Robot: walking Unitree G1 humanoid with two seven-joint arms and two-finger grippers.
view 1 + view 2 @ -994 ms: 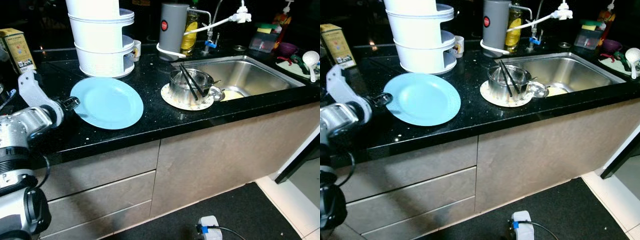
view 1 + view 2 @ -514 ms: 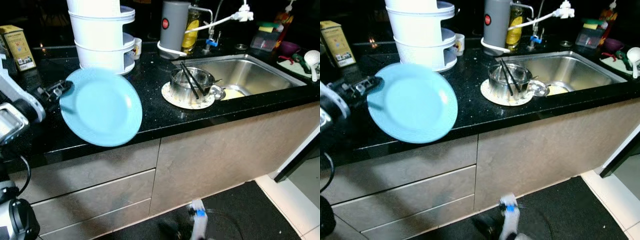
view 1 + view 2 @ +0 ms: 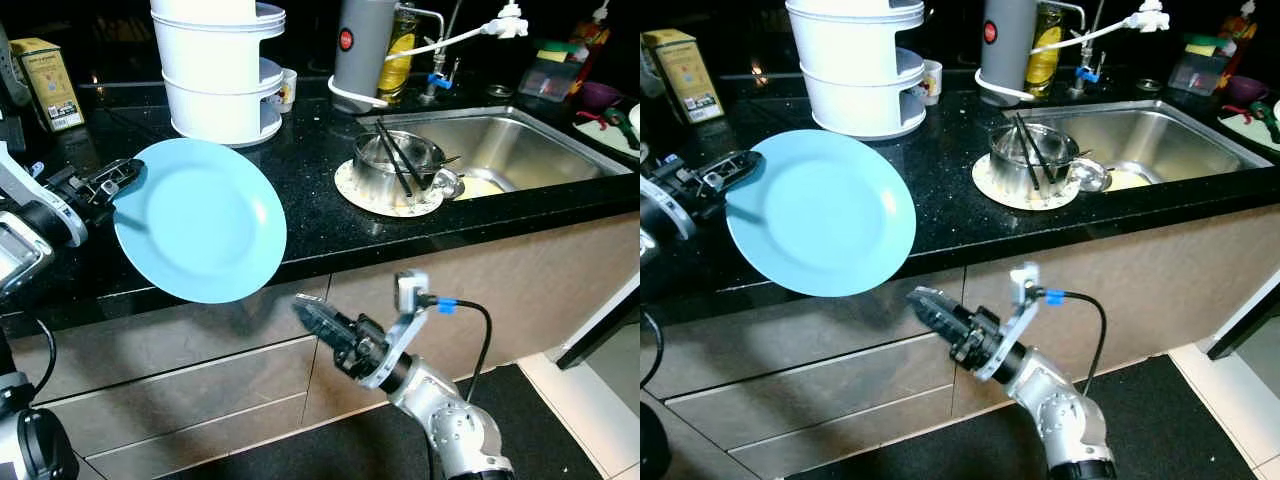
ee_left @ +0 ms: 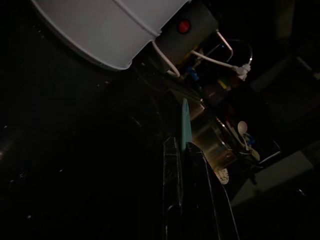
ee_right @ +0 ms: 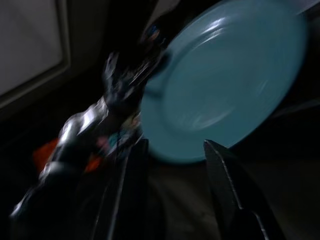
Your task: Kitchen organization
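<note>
The left gripper's fingers [image 3: 120,180] are clenched on the rim of the light blue plate [image 3: 200,220], which is held tilted in the air over the front edge of the black surface [image 3: 310,190]. In the left wrist view the plate shows edge-on as a thin teal sliver between the dark fingers, with much else lost in shadow. The right gripper [image 3: 315,315] is below, in front of the drawers [image 3: 200,380], its fingers spread apart and pointing up at the plate's upper face; its wrist view is blurred. The plate is plain, round and glossy. Behind stands a white tiered container [image 3: 222,70].
</note>
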